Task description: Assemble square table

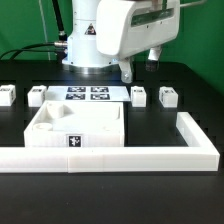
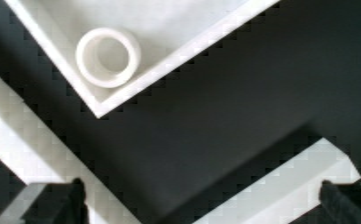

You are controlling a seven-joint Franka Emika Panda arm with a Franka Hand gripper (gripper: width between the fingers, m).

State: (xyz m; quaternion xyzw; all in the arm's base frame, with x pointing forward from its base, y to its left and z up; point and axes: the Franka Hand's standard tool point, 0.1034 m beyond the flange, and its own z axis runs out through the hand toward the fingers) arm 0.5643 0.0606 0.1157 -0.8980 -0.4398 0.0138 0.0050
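While jaws hang wide apart, empty, over black table (image 1: 200, 100), slab (image 1: 100, 135) rim corner sits near.

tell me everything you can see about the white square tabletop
The square tabletop is a white, plastic-looking slab lying flat on the black table, hollow side up, with a raised rim around it. The wrist view shows a round ring socket in one corner. A black marker tag sits on the side wall facing the exterior camera. That side lies a small gap away from the long white barrier. The gripper does not touch it.
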